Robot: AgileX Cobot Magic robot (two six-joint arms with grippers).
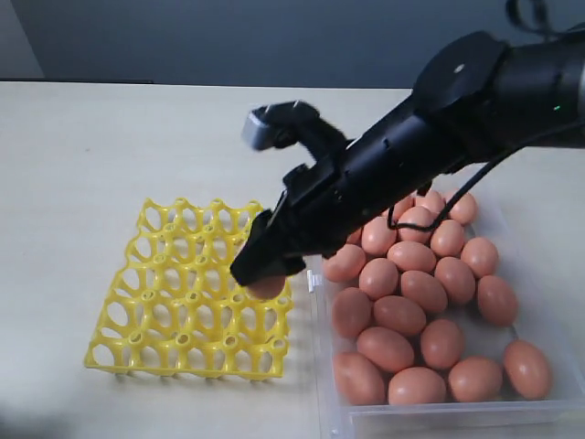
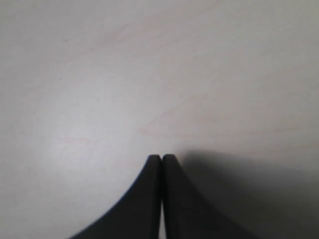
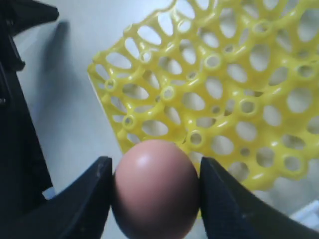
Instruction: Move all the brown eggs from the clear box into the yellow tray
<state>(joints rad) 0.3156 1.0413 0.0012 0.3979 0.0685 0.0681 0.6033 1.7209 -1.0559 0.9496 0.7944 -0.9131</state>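
My right gripper point(image 1: 265, 279) reaches across from the right and is shut on one brown egg point(image 3: 155, 186), a finger pressed against each side. It hangs over the right edge of the yellow tray point(image 1: 164, 293), whose visible cups hold no eggs. The tray's lattice point(image 3: 234, 84) lies beyond the held egg in the right wrist view. Several brown eggs point(image 1: 411, 306) lie packed in the clear box point(image 1: 329, 402) at the right. My left gripper point(image 2: 161, 158) is shut with nothing in it, over bare tabletop; the exterior view does not show it.
The pale tabletop point(image 1: 91, 155) spreads to the left of the tray and behind it. The box stands close against the tray's right side. My right arm point(image 1: 430, 137) stretches over the box's far left corner.
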